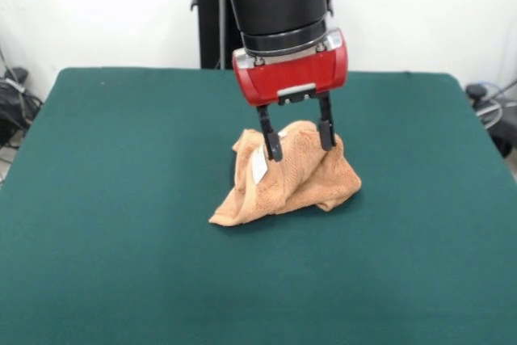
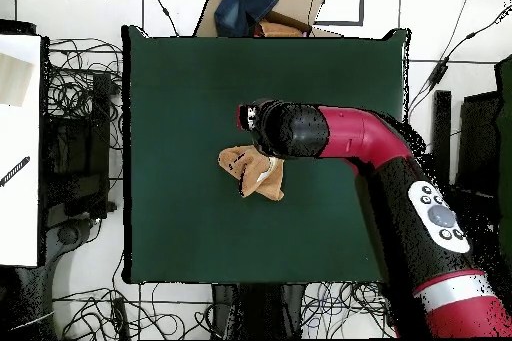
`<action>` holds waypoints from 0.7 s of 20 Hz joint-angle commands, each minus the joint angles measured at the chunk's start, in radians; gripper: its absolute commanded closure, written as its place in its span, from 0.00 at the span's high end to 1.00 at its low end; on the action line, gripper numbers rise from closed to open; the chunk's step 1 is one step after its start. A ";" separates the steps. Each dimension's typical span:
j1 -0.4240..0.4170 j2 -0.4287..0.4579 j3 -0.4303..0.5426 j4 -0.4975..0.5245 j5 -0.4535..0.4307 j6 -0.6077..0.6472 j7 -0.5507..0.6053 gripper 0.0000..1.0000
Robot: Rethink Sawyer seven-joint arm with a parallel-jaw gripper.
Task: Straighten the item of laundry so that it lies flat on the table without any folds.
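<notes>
The item of laundry (image 1: 300,182), an orange-tan terry towel, sits bunched into a tent-like heap near the middle of the dark green table (image 1: 121,199). A small white label (image 1: 258,166) shows on the heap's left side. My gripper (image 1: 298,138) points down, slightly tilted, at the top of the heap. It is open, with one black finger on either side of the raised fold and the tips still short of the cloth. In the overhead view the towel (image 2: 252,173) lies crumpled just beside the arm's wrist on the table (image 2: 180,87), and the arm hides the fingers.
Wide green tabletop surrounds the towel on all sides. Beyond the table's edge in the overhead view stand a cardboard box with blue cloth (image 2: 262,2), a white surface (image 2: 20,147) and tangled cables (image 2: 85,107).
</notes>
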 commanded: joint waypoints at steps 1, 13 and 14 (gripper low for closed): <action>-0.019 0.052 0.069 0.036 -0.025 -0.035 -0.045 1.00; -0.040 0.080 0.095 0.021 -0.043 -0.027 -0.069 1.00; -0.035 0.073 0.091 0.026 -0.051 -0.042 -0.062 1.00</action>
